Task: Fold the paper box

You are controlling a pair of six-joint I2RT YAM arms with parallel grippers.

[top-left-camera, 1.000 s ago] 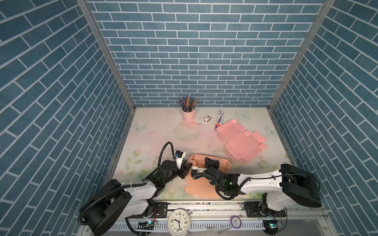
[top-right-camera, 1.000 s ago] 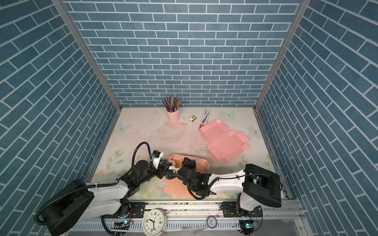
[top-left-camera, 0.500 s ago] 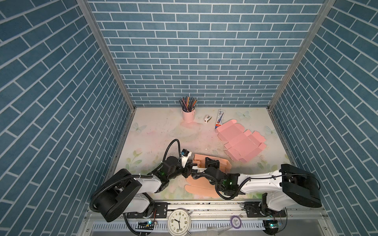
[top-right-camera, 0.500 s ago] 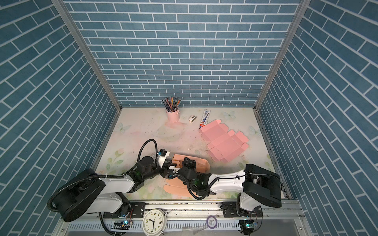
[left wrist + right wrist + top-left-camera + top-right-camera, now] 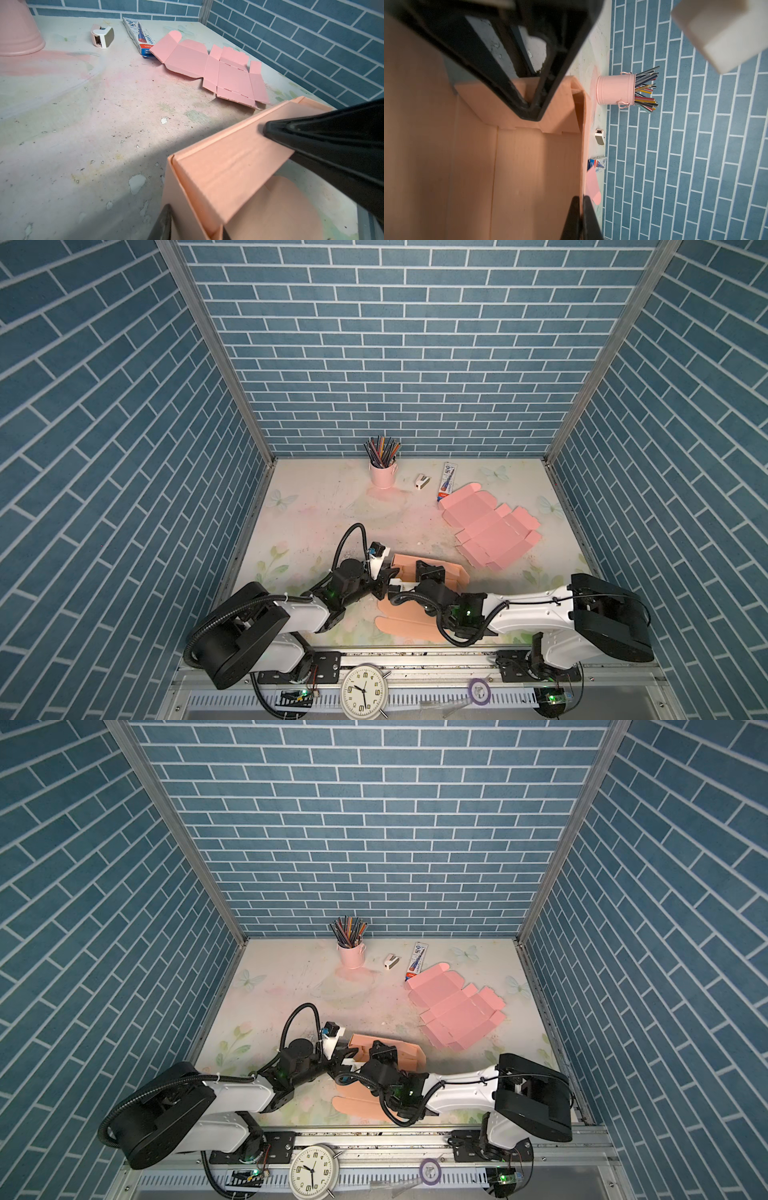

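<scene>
Paper box (image 5: 455, 576), peach, half-built, at 6 o'clock on table (image 5: 316, 510); lid flap flat toward front edge. R gripper (image 5: 581, 198) pinched tight on far long wall (wall edge between fingertips). L gripper (image 5: 216, 168) astride box's 9 o'clock end wall, jaws partway in; firm clamp or not, can't tell. Flat pink blank (image 5: 490, 526) at 2 o'clock, well apart.
</scene>
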